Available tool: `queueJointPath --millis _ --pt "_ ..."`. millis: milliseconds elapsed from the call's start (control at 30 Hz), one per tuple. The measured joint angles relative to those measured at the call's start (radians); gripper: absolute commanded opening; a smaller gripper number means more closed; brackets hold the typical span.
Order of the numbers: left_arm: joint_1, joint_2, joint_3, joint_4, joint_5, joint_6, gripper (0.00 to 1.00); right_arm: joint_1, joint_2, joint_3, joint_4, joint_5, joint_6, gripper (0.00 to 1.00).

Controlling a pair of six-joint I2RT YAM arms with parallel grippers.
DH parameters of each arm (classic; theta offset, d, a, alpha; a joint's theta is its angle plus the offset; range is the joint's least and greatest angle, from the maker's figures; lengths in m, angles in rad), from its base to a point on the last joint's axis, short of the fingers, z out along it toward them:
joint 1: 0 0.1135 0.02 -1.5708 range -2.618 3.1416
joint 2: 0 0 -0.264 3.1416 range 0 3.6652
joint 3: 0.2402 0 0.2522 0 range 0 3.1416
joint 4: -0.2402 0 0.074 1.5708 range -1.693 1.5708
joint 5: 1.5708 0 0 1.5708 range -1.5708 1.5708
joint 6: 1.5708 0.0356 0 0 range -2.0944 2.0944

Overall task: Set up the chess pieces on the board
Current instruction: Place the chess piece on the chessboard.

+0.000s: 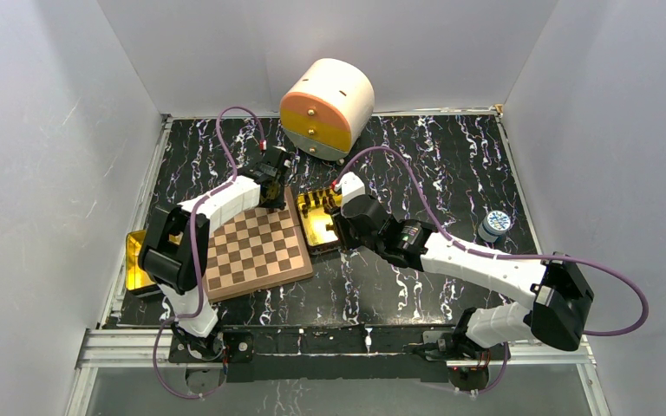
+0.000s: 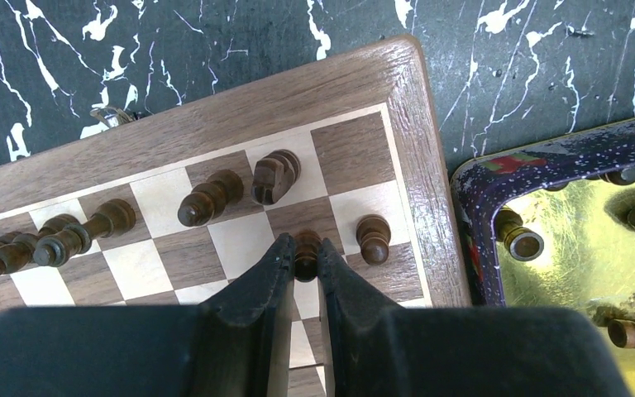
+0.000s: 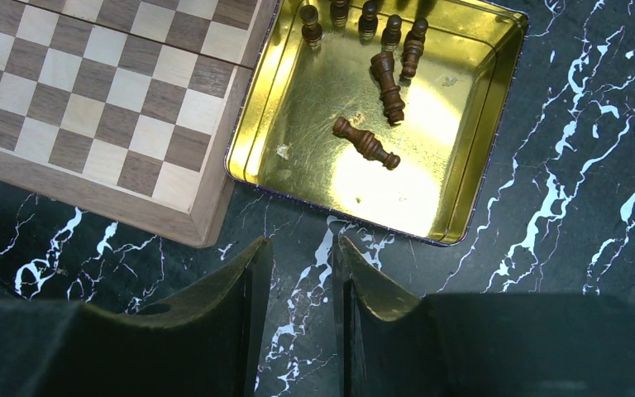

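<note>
The left gripper point(image 2: 306, 258) is clamped on a tiny dark brown turned chess piece point(image 2: 307, 242) standing on the flat checkered wooden board point(image 2: 215, 124), near its far right corner, beside other standing pieces point(image 2: 211, 197). The right gripper point(image 3: 298, 277), jaws apart and empty, hangs over the black marbled table point(image 3: 562, 165), just near of the shiny gold rectangular tin point(image 3: 430, 194) that holds loose pieces point(image 3: 367, 142).

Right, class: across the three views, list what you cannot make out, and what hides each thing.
- Left wrist view: the base of the chess piece pinched in the left gripper, hidden by the gripper itself.
- Top view: the board's far row, covered by the left arm, so what stands there cannot be told.
- Right wrist view: some pieces along the gold tin's far wall, cut off by the top edge.
</note>
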State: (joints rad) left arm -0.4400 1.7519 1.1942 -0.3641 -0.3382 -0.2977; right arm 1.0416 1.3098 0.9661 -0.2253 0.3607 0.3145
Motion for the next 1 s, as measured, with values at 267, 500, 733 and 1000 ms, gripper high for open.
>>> queueJointPath --millis 267,500,733,1000 --pt "0.001 0.015 0.013 0.012 -0.005 0.003 0.12 0.0 0.001 0.0 0.0 0.0 -0.003 0.42" --pt "0.001 0.021 0.017 0.019 -0.01 0.008 0.24 0.0 0.004 0.0 0.0 0.001 -0.004 0.42" --pt "0.001 0.025 0.019 -0.002 -0.01 0.01 0.28 -0.001 0.007 0.0 0.001 0.0 -0.004 0.42" --pt "0.001 0.013 0.066 -0.058 -0.009 0.01 0.38 -0.014 0.047 0.001 0.019 -0.061 0.008 0.43"
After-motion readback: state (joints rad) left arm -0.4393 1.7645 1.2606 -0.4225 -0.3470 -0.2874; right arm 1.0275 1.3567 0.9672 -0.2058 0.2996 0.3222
